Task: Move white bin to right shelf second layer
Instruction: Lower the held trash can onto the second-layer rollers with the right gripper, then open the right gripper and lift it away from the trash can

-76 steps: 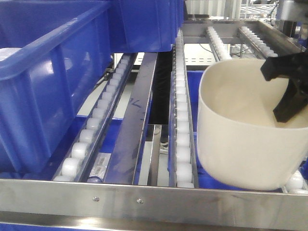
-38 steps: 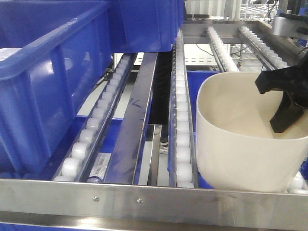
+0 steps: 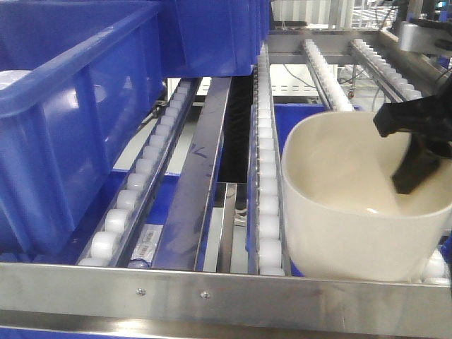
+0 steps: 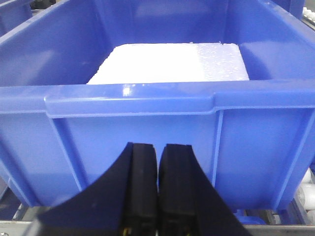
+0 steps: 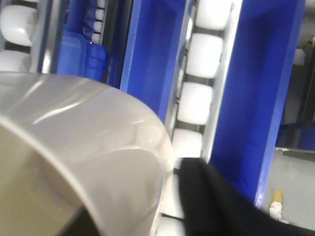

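Descent is what has changed: across the last second the glossy off-white plastic tub with the rounded-square rim point(image 3: 357, 205) has dropped from a raised, tilted pose to sit lower and more level at the front right corner of the stainless steel roller shelf level point(image 3: 226, 293), just behind its screwed front rail. Its base now appears to meet the lanes of small white rollers point(image 3: 267, 176), though the rail hides the actual contact. The black right pincer point(image 3: 417, 152) reaches over the tub's right rim, one finger inside against the wall; it seems to be releasing that wall, the outer finger visible only as a dark shape in the right wrist view. The left pincer point(image 4: 157, 187) has its two black fingers pressed together on nothing, hanging before the large blue rectangular plastic crate point(image 4: 157, 103) on the shelf's left side. Judging by this, placement is nearly finished; only withdrawing likely remains.
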You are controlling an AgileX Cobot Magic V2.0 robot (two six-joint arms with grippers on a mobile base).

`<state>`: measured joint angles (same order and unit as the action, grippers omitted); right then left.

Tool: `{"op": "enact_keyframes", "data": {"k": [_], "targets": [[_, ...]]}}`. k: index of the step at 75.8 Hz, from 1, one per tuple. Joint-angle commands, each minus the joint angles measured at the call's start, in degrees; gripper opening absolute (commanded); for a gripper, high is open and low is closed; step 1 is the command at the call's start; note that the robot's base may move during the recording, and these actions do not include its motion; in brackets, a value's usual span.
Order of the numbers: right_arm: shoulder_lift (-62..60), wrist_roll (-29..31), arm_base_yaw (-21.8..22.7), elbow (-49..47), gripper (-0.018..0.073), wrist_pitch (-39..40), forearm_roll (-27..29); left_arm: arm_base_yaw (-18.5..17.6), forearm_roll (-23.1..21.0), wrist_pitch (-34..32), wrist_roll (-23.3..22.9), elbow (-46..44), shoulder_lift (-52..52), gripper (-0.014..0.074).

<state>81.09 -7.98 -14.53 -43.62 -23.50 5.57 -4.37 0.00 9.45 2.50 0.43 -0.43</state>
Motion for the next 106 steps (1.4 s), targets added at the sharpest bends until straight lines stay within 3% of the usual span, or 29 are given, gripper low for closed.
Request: {"op": "enact_keyframes", "data": {"k": [1,34,68,77,91,106], "targets": [[-1.69,0.5,-0.09,-2.06,0.0532,3.84,-0.33,-0.15,0.0,-5.01,-0.3,2.11,-0.8,0.0085],[-3.46,0.45,-0.09,-2.06,0.054,7.64,-0.28,-0.15,0.0,-5.01,-0.3,2.11,-0.8,0.0085],[-17.57,0.45,0.03,-1.94,0.0535,9.49,-0.28,-0.15,0.0,-5.01,-0.3,2.11,-0.8,0.0085],[-24.39,0.45,1.12,-1.04,0.0419,11.82,-0.34,-0.15,0.0,-5.01,-0.3,2.11,-0.8,0.0085],[-36.38,0.45,7.81,3.54,0.0041,12.74,-0.34,-0.15,0.0,-5.01,-0.3,2.11,-0.8,0.0085],[-51.61,0.45,17.12,13.16,0.0053,12.74,-1.17,-0.15,0.0,-5.01,-0.3,2.11,-0.8,0.0085]]}}
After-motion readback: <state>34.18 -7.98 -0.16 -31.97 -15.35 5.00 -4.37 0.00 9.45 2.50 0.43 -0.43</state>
